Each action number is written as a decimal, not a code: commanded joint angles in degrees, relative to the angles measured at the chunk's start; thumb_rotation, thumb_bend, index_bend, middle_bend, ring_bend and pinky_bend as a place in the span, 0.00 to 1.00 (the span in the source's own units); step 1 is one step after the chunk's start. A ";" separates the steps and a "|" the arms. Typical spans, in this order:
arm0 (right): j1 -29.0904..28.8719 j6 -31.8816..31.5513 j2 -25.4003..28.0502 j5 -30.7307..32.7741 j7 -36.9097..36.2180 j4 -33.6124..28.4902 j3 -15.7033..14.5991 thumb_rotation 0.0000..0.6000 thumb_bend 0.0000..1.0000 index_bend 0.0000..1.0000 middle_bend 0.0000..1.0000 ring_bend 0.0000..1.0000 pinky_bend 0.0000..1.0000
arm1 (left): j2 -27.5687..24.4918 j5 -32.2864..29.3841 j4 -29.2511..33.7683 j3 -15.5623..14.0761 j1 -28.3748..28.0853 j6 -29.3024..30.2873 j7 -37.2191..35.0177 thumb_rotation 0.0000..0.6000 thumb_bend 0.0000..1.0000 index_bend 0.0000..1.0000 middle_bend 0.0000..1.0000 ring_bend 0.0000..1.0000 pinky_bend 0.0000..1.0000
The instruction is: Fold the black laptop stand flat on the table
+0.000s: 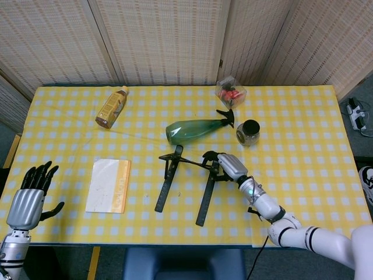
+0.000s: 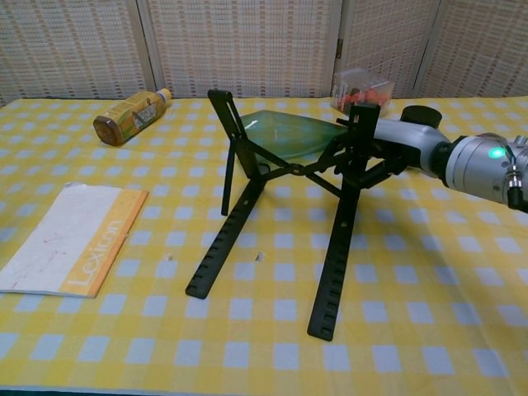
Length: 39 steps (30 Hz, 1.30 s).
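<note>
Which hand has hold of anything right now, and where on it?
The right hand grips the laptop stand at its right upright arm; the left hand holds nothing.

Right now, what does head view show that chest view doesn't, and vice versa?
Only head view: the left hand, fingers spread and holding nothing, over the table's front left corner.

Only chest view: from the side, the stand's uprights tilted back, not yet flat.

Both: right hand gripping the black laptop stand, green spray bottle, tea bottle, dark-lidded jar.
</note>
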<state>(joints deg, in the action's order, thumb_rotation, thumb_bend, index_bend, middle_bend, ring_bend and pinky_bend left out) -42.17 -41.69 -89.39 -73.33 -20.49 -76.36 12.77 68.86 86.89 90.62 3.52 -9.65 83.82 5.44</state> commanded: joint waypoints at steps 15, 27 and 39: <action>-2.62 -2.60 -1.44 -10.22 -5.27 -3.70 -3.90 1.00 0.65 0.42 0.25 0.27 0.23 | 0.00 0.05 -0.67 -0.34 0.57 0.67 -1.06 1.00 0.25 0.00 0.04 0.00 0.00; -0.09 -5.63 3.54 -11.18 -3.51 -6.79 -7.55 1.00 0.65 0.00 0.10 0.16 0.19 | 0.43 0.81 -1.01 -0.50 0.11 0.31 -1.43 1.00 0.25 0.00 0.04 0.00 0.00; 1.28 -5.84 7.98 -9.72 -2.47 -10.37 -8.90 1.00 0.52 0.00 0.04 0.10 0.13 | 0.47 1.02 -0.38 -0.46 -0.18 0.19 -0.90 1.00 0.25 0.00 0.04 0.00 0.00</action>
<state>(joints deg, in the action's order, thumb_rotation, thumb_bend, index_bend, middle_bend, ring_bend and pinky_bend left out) -40.90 -47.65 -81.37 -83.38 -22.59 -86.51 3.70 69.33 87.87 90.19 3.06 -9.80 84.01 4.51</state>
